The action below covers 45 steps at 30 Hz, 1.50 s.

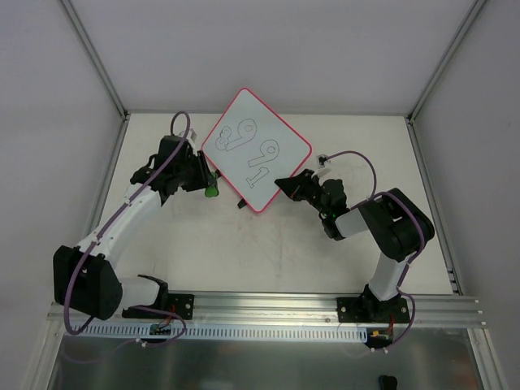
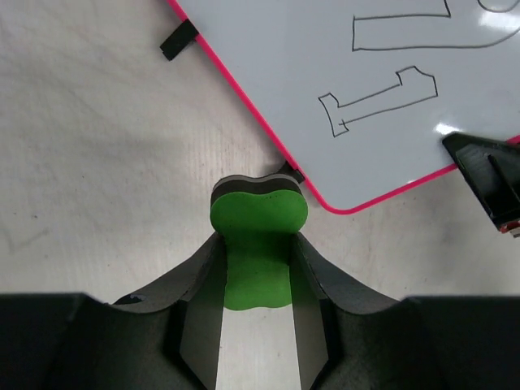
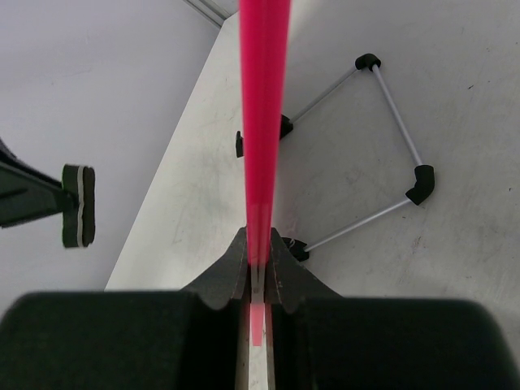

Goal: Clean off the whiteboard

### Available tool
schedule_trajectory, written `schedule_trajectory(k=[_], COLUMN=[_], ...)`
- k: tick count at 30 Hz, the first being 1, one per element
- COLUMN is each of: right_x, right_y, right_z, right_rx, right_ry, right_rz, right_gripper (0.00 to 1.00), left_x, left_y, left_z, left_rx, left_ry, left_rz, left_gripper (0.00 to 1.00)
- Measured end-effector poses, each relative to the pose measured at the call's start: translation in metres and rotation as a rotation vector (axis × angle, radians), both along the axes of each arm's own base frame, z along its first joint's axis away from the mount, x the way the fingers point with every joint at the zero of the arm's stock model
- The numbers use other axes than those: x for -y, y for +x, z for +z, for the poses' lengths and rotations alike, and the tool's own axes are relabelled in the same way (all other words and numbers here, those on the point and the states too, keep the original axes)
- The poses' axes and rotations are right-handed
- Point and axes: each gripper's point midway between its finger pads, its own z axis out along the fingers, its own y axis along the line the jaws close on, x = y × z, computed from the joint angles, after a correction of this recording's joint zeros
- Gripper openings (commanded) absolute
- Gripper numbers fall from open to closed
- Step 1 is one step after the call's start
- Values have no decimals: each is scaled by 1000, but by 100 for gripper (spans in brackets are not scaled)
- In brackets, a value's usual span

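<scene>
The whiteboard is white with a red-pink rim and bears the outlined black digits 8, 9, 9, 1. It sits cornerwise at the back middle of the table. My right gripper is shut on its near right rim, which shows edge-on in the right wrist view between my right gripper's jaws. My left gripper is shut on the green eraser just off the board's near left edge. In the left wrist view my left gripper holds the eraser a little short of the whiteboard, not touching it.
Two black clips sit on the board's near left edge. A thin wire stand with black corner pieces lies under the board. Grey walls close in the table at left, right and back. An aluminium rail runs along the near edge.
</scene>
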Motion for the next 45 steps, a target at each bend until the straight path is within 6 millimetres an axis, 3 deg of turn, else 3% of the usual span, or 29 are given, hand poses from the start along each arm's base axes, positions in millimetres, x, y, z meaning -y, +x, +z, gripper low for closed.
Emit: schedule_trajectory(k=[7, 13, 17, 22, 31, 40, 45], right_x=[0, -1, -1, -2, -2, -2, -2], right_y=[-1, -1, -1, 0, 2, 2, 2], right_z=[0, 0, 0, 0, -1, -1, -1], right_rx=[0, 0, -1, 1, -3, -2, -2], right_ry=[0, 1, 1, 2, 4, 4, 4], right_rz=[4, 8, 8, 11, 13, 17, 17], right_gripper=[0, 0, 0, 0, 0, 0, 0], left_x=[-25, -7, 2, 2, -17, -25, -26], left_y=[63, 115, 143, 160, 195, 204, 211], left_z=[5, 12, 4, -8, -8, -50, -62], left_rx=[-17, 4, 14, 23, 61, -16, -34], left_ry=[-107, -199, -228, -245, -279, -269, -258], left_rz=[67, 10, -17, -6, 70, 118, 129], left_gripper=[0, 0, 0, 0, 0, 0, 0])
